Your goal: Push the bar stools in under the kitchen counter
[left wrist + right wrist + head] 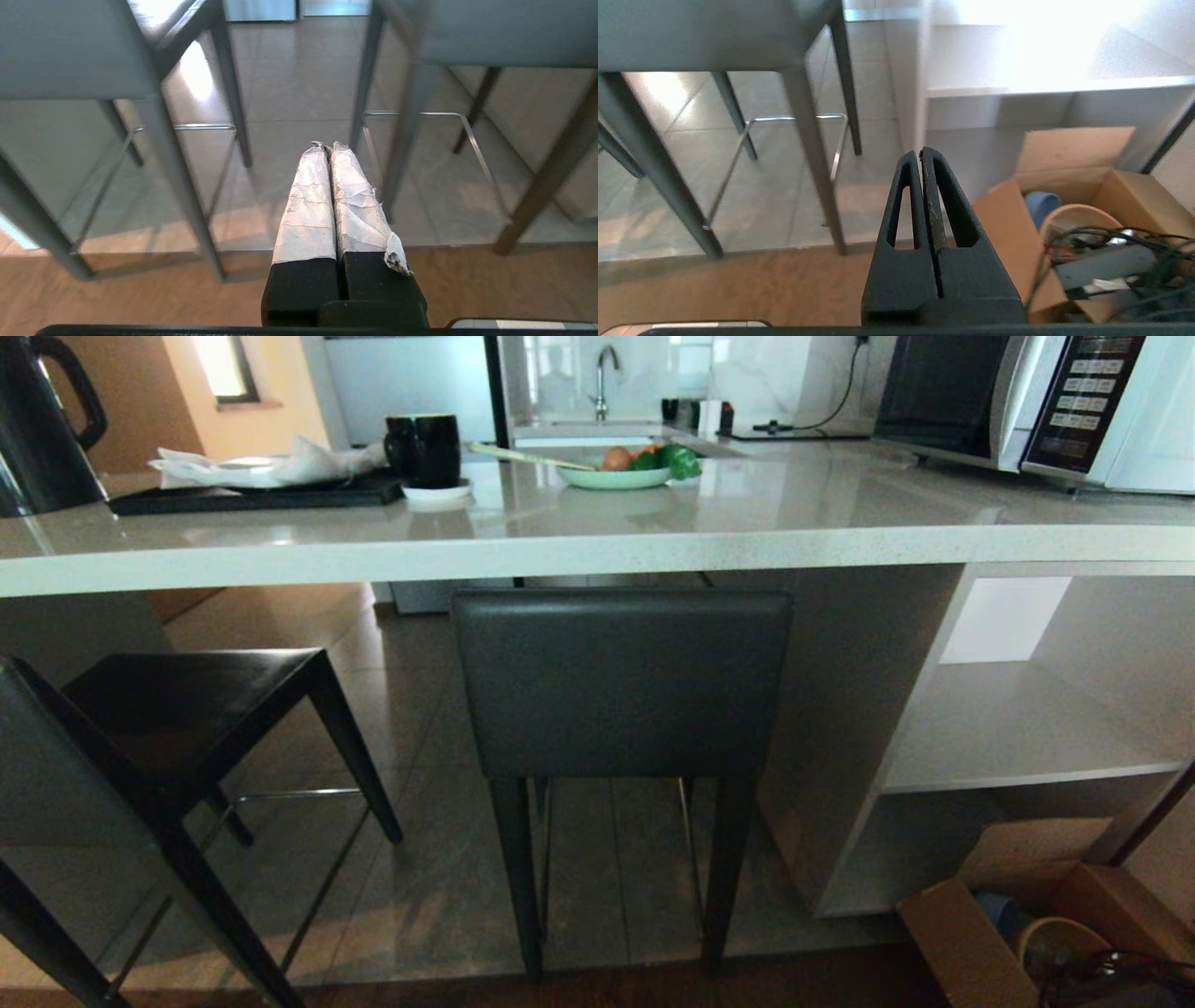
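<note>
The left end effector, nearest its wrist camera, hangs clenched with its two white-wrapped fingers pressed together and nothing between them, low over the line where wood flooring meets grey floor tile. It points into the gap between the two bar stools. The right end effector is likewise clenched on nothing, its dark slotted fingers touching along their length, and it hangs near an open cardboard box holding a blue cup, a tan bowl and tangled cables. Neither end effector shows in the head view or touches a stool. The centre bar stool stands square to the table, its dark grey leather backrest just below the table's front edge and its seat already beneath the slab. The left bar stool stands left of the centre stool, turned at an angle, with its dark seat partly out from under the table edge. Right of the centre stool, the table's white side panel and open shelves rise above the box. On the table sit a black kettle, a black tray, a black mug, a green plate of vegetables and a microwave.
</note>
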Robot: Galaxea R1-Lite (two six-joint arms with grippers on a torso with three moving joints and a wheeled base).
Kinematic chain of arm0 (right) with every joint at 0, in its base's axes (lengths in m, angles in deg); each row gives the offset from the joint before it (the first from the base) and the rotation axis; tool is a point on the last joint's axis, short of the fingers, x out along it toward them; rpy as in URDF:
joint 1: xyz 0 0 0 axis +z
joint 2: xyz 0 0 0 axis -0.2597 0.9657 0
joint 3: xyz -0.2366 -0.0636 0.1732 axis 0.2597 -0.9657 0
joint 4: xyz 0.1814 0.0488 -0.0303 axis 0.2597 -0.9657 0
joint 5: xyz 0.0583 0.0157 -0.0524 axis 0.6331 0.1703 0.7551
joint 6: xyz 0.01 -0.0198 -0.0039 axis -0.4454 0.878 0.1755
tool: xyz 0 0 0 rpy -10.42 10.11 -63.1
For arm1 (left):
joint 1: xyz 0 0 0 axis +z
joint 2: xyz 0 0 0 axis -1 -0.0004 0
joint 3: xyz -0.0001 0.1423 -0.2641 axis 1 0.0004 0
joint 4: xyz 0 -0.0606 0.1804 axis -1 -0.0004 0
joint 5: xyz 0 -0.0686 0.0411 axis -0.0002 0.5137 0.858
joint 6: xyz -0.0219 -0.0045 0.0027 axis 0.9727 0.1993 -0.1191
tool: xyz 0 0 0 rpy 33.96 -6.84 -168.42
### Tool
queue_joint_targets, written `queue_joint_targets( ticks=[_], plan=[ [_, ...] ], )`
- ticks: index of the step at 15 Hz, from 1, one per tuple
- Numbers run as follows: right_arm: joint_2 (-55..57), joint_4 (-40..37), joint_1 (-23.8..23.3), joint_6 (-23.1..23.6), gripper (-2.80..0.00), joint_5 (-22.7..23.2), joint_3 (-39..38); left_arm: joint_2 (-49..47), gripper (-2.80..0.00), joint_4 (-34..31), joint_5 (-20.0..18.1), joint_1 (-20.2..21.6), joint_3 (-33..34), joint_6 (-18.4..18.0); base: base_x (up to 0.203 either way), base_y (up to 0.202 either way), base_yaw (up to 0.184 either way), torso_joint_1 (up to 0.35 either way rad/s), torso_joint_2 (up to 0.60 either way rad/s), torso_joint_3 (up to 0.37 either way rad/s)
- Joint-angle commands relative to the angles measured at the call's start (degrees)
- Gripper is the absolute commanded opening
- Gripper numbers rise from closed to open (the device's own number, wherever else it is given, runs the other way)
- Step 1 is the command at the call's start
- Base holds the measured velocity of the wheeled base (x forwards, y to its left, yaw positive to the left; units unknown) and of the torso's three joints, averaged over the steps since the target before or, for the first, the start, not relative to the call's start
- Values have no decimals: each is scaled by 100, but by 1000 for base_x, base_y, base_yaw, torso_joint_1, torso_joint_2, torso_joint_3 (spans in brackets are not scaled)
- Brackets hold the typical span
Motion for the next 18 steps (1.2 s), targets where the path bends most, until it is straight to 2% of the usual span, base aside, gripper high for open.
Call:
queue_joint_targets(
  ticks=[1,13,18],
  plan=[
    [0,1,2,0,-280,4,-6,-11,-280,1,1,0,9,7,0,192,-1,-1,-1,6],
    [0,1,2,0,-280,4,-7,-11,-280,7,1,0,9,27,0,194,-1,1,2,3],
    [0,1,2,15,-280,4,0,-11,-280,12,1,0,9,71,0,17,-1,0,0,0]
  ],
)
